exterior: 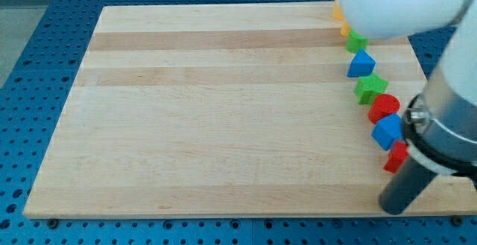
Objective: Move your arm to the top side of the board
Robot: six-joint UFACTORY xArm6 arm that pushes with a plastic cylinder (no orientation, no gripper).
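Note:
My tip (393,205) is at the view's bottom right, near the board's lower edge, just below a red block (396,158). Blocks run in a line along the right side of the wooden board (223,111). From the top they are: an orange block (337,11) and a yellow block (345,30), both mostly hidden by the arm, a green block (355,42), a blue triangular block (361,65), a green star-shaped block (370,89), a red round block (384,108), a blue block (387,132) and the red block.
The white arm body (395,3) covers the view's top right corner and its dark wrist (447,137) covers the board's right edge. A blue perforated table (30,66) surrounds the board.

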